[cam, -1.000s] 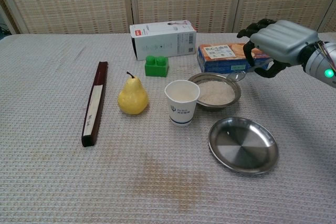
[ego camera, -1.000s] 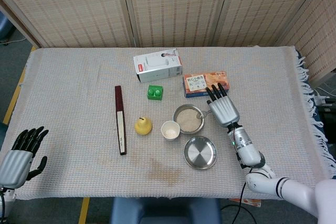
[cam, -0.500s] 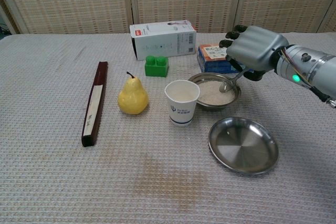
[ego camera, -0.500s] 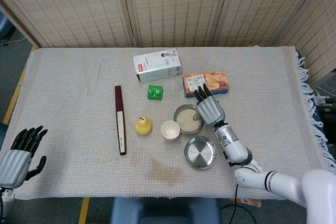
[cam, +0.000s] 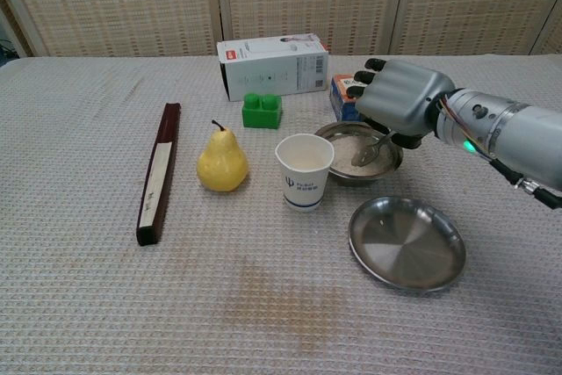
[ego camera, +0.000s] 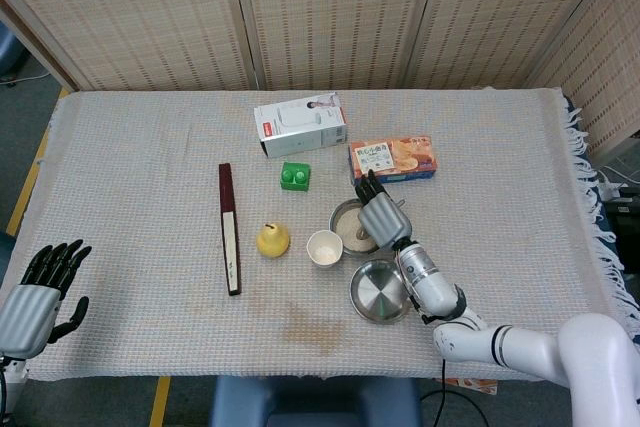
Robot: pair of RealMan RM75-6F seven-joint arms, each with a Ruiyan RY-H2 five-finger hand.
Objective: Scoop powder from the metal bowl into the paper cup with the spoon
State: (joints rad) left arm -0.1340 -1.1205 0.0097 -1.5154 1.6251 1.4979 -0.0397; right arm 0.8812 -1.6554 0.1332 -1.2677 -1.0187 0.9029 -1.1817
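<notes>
— Holding the spoon (cam: pixel 367 152), is it, my right robot hand (cam: pixel 397 98)?

— Yes. Your right robot hand has its fingers closed round the handle, and the spoon's tip dips into the powder in the bowl (cam: pixel 334 133). The hand hangs over the bowl's far right side.

— Where is the cup (cam: pixel 304 170)?

— Your cup stands upright just left of the bowl, nearly touching it, on the table (cam: pixel 88 305). An empty metal dish (cam: pixel 407 242) lies in front of the bowl, nearer you.

— And my left robot hand (ego camera: pixel 40 292)?

— It sits at the table's near left corner, fingers spread, with nothing in it, well apart from everything.

— What else do you see?

— Your pear (cam: pixel 221 161) stands left of the cup, a dark stick (cam: pixel 156 175) lies further left, and a green block (cam: pixel 262 111), a white box (cam: pixel 272 64) and an orange box (ego camera: pixel 393 159) sit behind.
</notes>
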